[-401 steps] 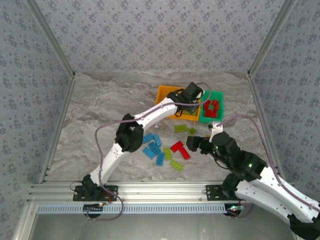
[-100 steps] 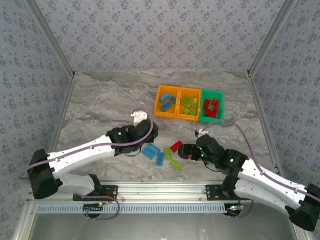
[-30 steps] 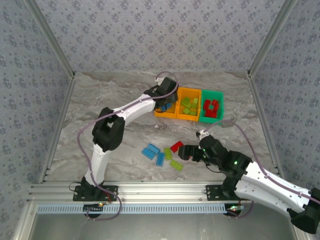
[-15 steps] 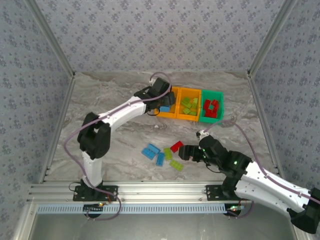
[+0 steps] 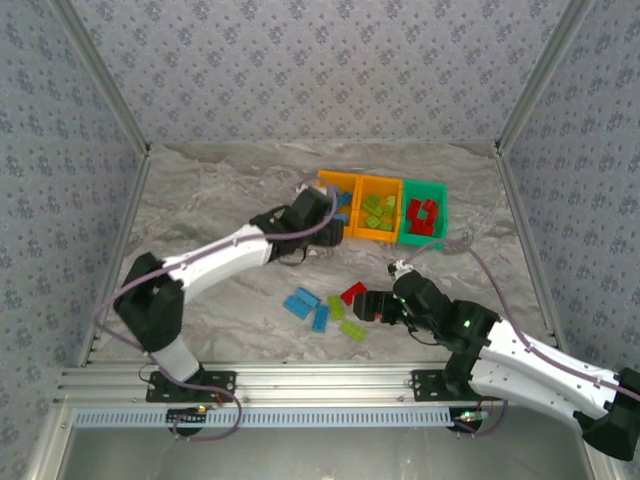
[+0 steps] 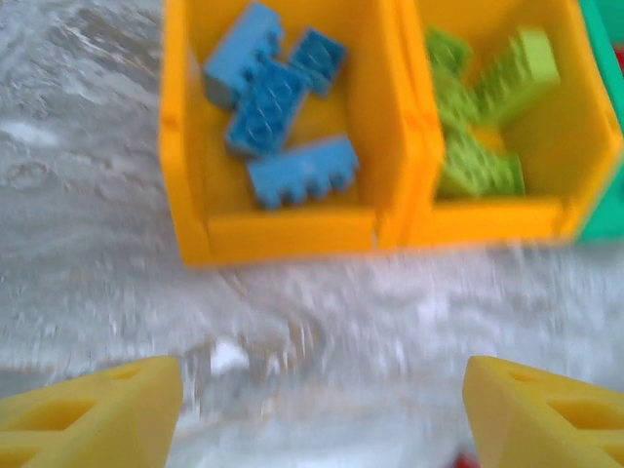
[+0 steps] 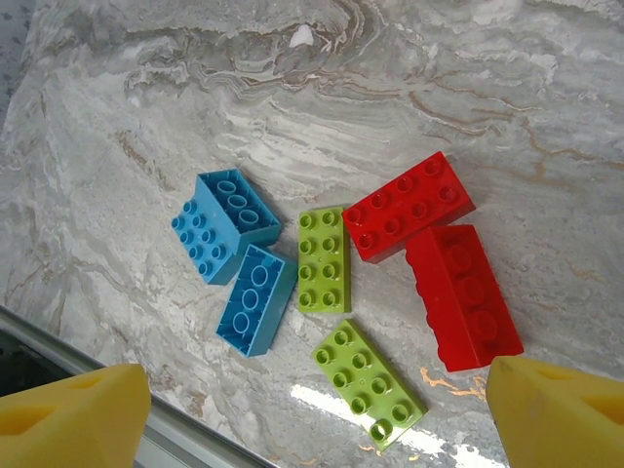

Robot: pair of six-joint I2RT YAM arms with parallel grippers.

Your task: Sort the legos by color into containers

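Loose legos (image 7: 322,258) lie between the wide-spread right fingers (image 7: 68,414); left fingers (image 6: 88,409) wide, empty, near the leftmost orange bin (image 6: 292,234).

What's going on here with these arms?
They're sorting bricks by color. The left orange bin holds blue bricks, the middle orange bin green bricks, the green bin red bricks. The left gripper is open and empty near the left bin; the right gripper hovers open over seven loose bricks.
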